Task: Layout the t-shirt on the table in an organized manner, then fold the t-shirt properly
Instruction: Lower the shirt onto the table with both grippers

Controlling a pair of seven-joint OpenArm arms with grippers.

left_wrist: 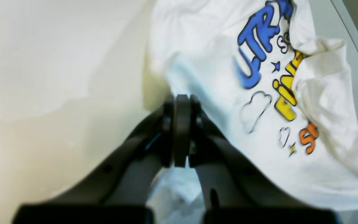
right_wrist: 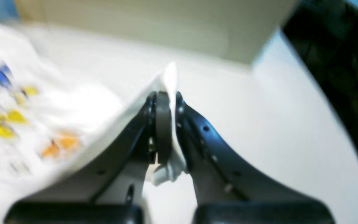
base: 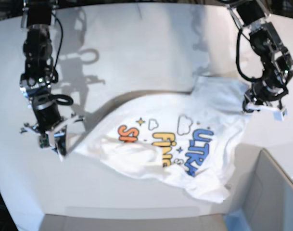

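Only the base view takes in the whole t-shirt (base: 175,144): soft white cloth, rumpled and creased, stretched between the two arms over the smooth white desk (base: 136,57), its print of blue, yellow and orange letters, outlined clouds and small stars facing up. The left gripper (left_wrist: 182,102), seen close in its wrist view, has its dark curved jaws pressed together on an edge of the cloth, with the printed front spreading away to one side of them and a bunched fold beyond the lettering. The right gripper (right_wrist: 164,99), blurred in its own view, has its jaws closed on a thin white edge that sticks up past the tips and hangs in a small wad beneath them; the print lies off to the other side, and bare desk curves away beside the jaws.
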